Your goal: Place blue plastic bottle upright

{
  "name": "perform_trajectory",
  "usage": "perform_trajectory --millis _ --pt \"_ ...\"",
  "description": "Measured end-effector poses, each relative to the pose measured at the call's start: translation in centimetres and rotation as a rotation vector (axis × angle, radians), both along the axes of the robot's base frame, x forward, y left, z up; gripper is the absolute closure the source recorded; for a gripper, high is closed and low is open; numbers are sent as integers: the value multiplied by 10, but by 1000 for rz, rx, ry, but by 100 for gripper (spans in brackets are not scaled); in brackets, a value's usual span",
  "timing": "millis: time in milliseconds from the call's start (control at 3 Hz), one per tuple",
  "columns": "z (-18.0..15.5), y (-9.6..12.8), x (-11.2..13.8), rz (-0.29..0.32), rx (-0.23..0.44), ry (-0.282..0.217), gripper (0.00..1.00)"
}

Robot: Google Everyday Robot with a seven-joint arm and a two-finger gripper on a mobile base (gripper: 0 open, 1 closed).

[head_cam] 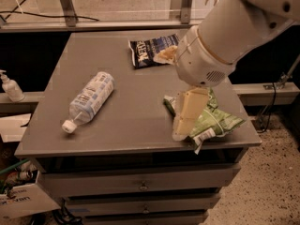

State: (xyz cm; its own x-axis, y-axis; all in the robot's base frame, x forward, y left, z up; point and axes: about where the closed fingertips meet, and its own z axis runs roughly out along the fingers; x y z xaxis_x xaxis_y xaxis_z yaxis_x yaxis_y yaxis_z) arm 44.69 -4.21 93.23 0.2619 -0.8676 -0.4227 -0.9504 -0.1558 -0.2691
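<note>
The blue plastic bottle (pixel 89 102) lies on its side on the left half of the grey table (pixel 136 130). It is clear, with a pale printed label, and its white cap points to the front left. My gripper (pixel 186 115) hangs from the big white arm (pixel 225 32) over the right half of the table, in front of the green snack bag (pixel 213 121). It is well to the right of the bottle and holds nothing that I can see.
A dark blue snack bag (pixel 150 49) lies at the back middle of the table, partly behind the arm. A small white pump bottle (pixel 10 86) stands on a ledge off the left side. Drawers sit below the table's front edge.
</note>
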Motion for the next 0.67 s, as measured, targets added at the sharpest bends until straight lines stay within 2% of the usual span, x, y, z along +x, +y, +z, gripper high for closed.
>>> perform_trajectory --millis 333,667 --pt "-4 64 3 140 83 -9 0" --pt "-4 64 3 140 83 -9 0"
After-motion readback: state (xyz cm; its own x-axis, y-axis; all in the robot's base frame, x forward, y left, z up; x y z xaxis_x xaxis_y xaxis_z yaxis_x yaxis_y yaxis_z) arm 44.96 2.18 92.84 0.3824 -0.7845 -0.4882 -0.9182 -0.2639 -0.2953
